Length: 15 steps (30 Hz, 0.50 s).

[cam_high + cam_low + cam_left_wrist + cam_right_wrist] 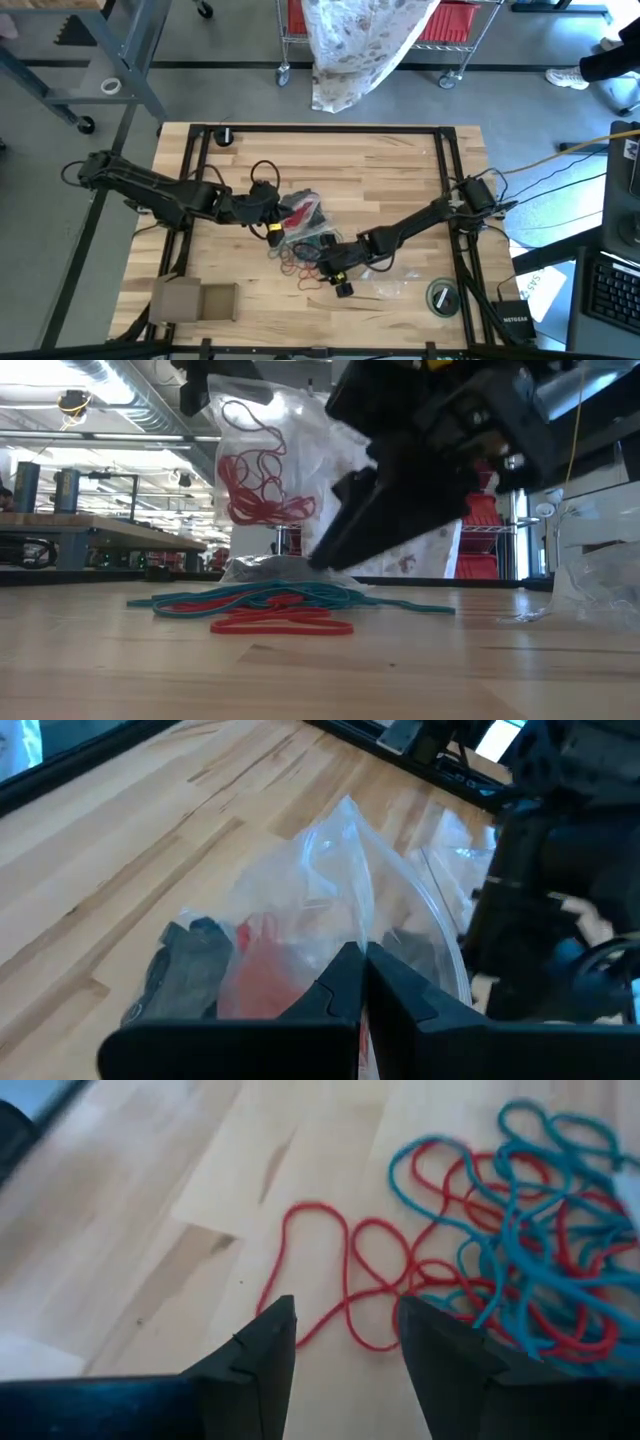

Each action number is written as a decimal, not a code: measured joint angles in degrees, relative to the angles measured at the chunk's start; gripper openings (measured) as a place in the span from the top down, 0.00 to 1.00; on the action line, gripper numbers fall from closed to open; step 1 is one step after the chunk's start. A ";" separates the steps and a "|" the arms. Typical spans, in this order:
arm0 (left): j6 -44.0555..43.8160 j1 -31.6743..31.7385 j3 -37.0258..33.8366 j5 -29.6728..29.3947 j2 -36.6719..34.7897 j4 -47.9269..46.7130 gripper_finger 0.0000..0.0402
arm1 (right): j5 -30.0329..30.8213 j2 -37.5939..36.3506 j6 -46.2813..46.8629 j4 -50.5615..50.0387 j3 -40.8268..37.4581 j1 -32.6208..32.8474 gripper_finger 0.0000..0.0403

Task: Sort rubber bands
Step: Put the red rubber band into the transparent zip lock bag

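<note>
The rubber bands [480, 1270] lie in a loose tangle of red and teal loops on the bare wood near the middle of the table [400, 170], with one red loop trailing out from the heap toward the right gripper [345, 1335]. More red bands sit inside a clear plastic bag [265, 470] that is lifted just above and behind the tangle; the left wrist view shows dark bands bunched in a bag as well.

By the look of them they will handle as light, limp and springy things — they offer no stiffness to push against, they snag on one another, and pulling one is likely to drag its neighbours. The best hold looks to be the stray red loop at the heap's edge, pinched across a single strand where it lies clear of the teal ones.

The right gripper hovers low just beside the tangle, on the side toward the table's front edge, its jaws spread with the stray red loop in the gap ahead of them and nothing between them. The left gripper [362, 982] is above the tangle on the far side, its jaws pressed together and pinching the top of the clear plastic bag, which hangs from it.

Well apart from the tangle, an open cardboard box stands near the front left corner of the table and a roll of tape [442, 297] near the front right
</note>
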 joint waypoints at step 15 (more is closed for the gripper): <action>-5.85 -3.87 0.00 -0.09 3.85 -0.25 1.00 | 0.78 6.46 0.16 4.12 0.98 0.04 0.73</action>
